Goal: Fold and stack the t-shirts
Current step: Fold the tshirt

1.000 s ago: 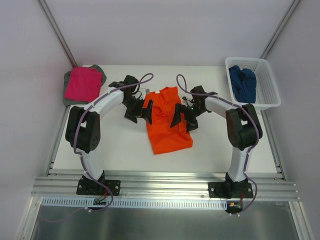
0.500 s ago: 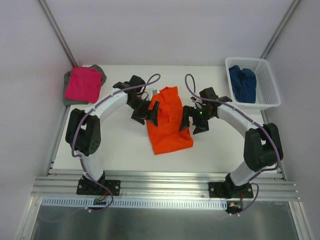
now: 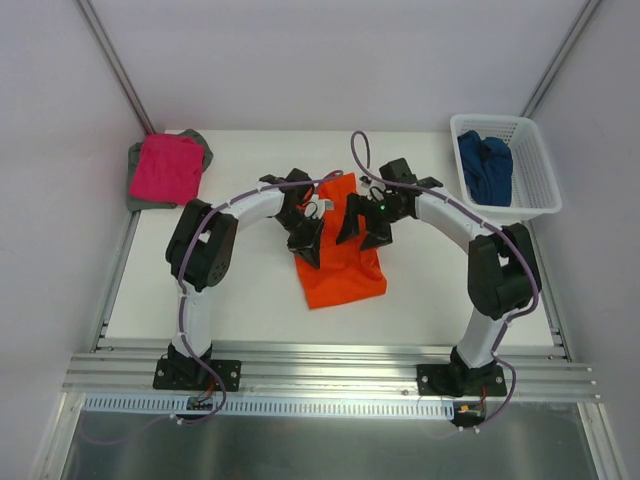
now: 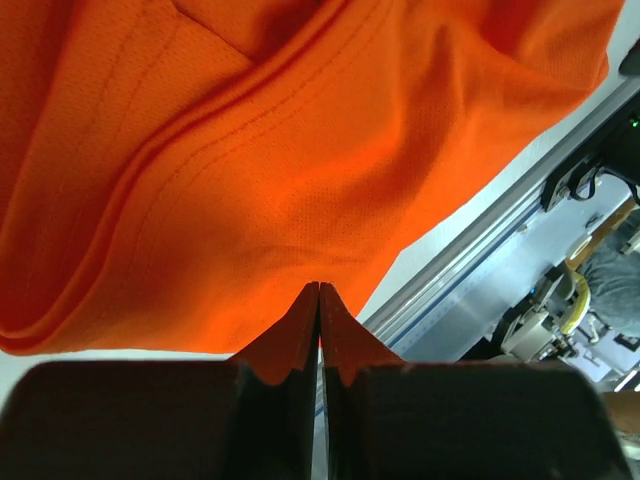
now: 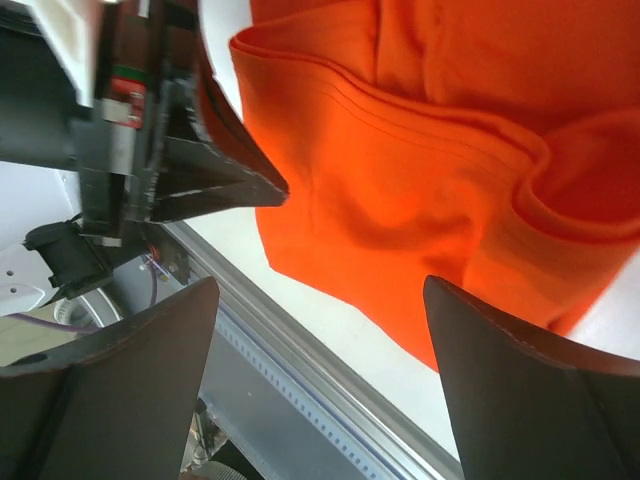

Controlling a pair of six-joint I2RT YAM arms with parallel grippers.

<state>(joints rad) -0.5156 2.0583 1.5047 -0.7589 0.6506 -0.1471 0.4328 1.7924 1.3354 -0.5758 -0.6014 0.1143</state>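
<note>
Quick pass from my console: the orange t-shirt [image 3: 340, 270] lies mid-table, partly folded into a longish shape, its far end between the two claws and its near end spread toward the arm bases. The left gripper [image 3: 308, 240] sits on the shirt's left edge. In the left wrist view its fingers [image 4: 290, 335] are pressed together with the tips right at the orange hem, but I can't tell whether any cloth is caught between them. The right gripper [image 3: 360, 225] is over the shirt's right side near the far end, jaws spread wide. In the right wrist view its fingertips [image 5: 195, 310] have orange cloth showing between them, and I can't tell if they touch it. That view also shows the left claw's pointed tip just beside the shirt's edge. The pink t-shirt [image 3: 165, 167] is folded at the far left corner of the table [image 3: 240, 290], lying on top of the grey t-shirt [image 3: 135, 185], which sticks out around it. The dark blue t-shirt [image 3: 485, 165] is bunched inside the white basket [image 3: 530, 205] at the far right, well apart from the orange one.
</note>
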